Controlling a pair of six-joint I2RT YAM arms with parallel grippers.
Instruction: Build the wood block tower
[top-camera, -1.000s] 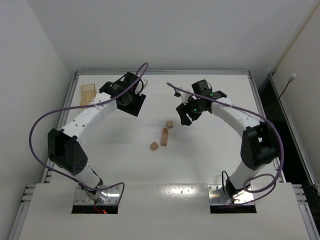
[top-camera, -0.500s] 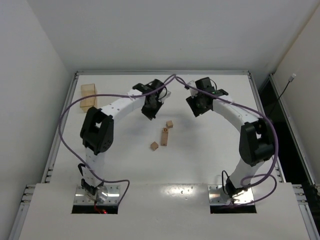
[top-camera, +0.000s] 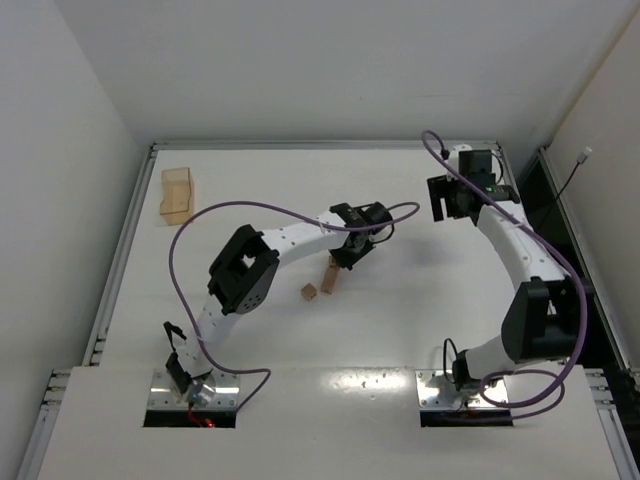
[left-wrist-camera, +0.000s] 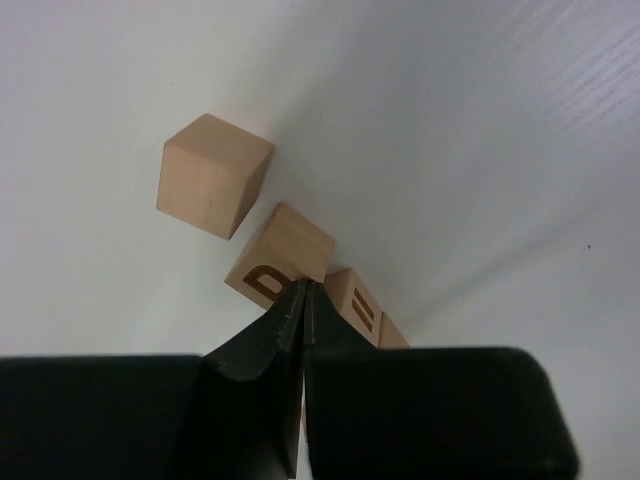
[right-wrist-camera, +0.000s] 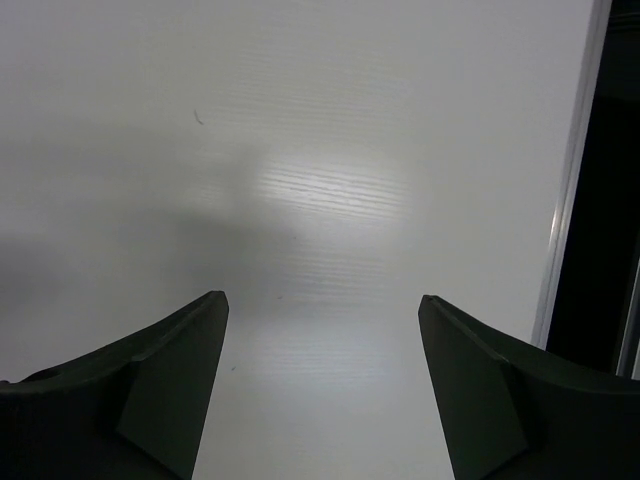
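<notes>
A stacking step is judged in hand: over the wood block tower (top-camera: 329, 274), near the middle of the table (top-camera: 250, 190), the left gripper (left-wrist-camera: 303, 298) is poised with jaws together and empty, the right gripper (right-wrist-camera: 322, 310) is seen with jaws apart, and opening onto the loose cube (left-wrist-camera: 213, 176) is needed next.

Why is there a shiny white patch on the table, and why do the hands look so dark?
Right wrist view: light glares off the table, and the open right hand is dim and soft-edged up close. Left wrist view: the wood blocks are bright and sharp, the shut left hand a near-black shape.
</notes>
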